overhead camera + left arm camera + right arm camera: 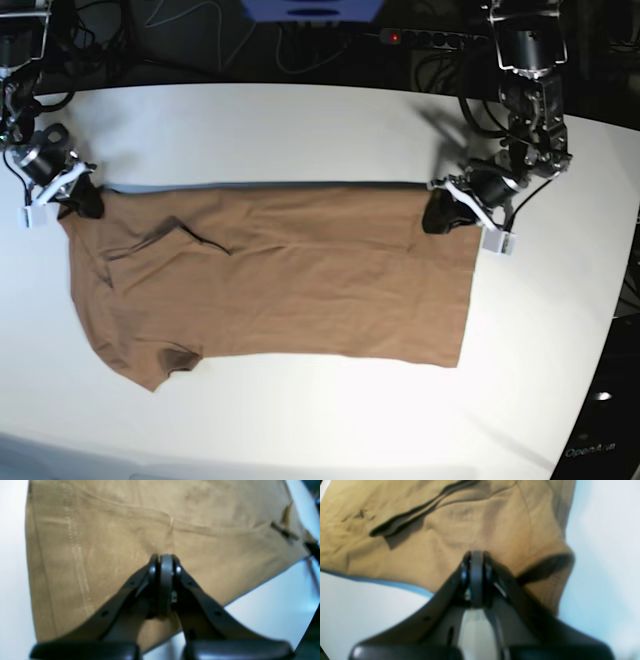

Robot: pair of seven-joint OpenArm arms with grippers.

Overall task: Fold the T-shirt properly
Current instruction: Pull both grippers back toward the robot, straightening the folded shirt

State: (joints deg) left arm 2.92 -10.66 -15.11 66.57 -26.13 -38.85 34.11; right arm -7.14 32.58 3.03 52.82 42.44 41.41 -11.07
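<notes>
A: Near edge first. One T-shirt, tan-brown, lies on the white surface with its far edge lifted. Its near edge runs roughly 9 to 3 o'clock, with a wide bare band of surface on the near side. A sleeve corner sticks out at about 7 o'clock.

B: Side margins?

A: Bare surface beyond the shirt at 3 o'clock, wide. At 9 o'clock the margin is narrower.

B: Tools, counted?

A: Two. The left tool sits at the shirt's far corner toward 2 o'clock, jaws closed, pinching the cloth's edge. In the left wrist view the closed tips press on fabric next to a stitched hem. The right tool is at the far corner toward 10 o'clock, also closed and gripping the shirt; its wrist view shows the tips meeting on rumpled cloth.

B: Beyond that?

A: The far strip of surface is bare. Behind it, dark clutter: cables and a power strip.
</notes>
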